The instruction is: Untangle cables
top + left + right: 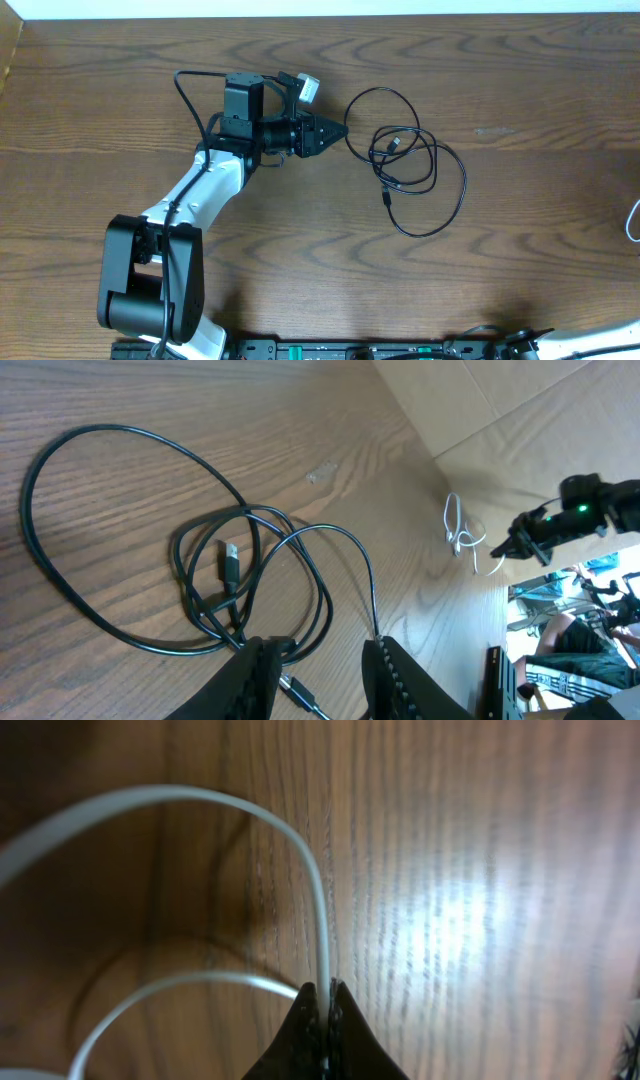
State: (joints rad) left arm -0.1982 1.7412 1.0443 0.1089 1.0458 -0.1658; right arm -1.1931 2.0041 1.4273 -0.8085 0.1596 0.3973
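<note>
A black cable [410, 160] lies in tangled loops at the table's middle, with small plug ends [230, 565] inside the loops. My left gripper [340, 130] hovers at the tangle's left edge. In the left wrist view its jaws [320, 650] stand apart, with a plug [300, 690] on the wood below the gap and nothing pinched. A white cable [634, 220] shows at the far right edge of the table. My right gripper [325, 990] is shut on this white cable [322, 920], which loops off to the left. From the left wrist, that gripper [520, 545] appears far off beside the white cable [458, 530].
The brown wooden table [520, 70] fills the overhead view. The left arm's base [246, 349] stands at the front left. Part of the right arm [600, 340] shows at the bottom right. A cardboard-coloured wall [500, 410] rises beyond the table edge.
</note>
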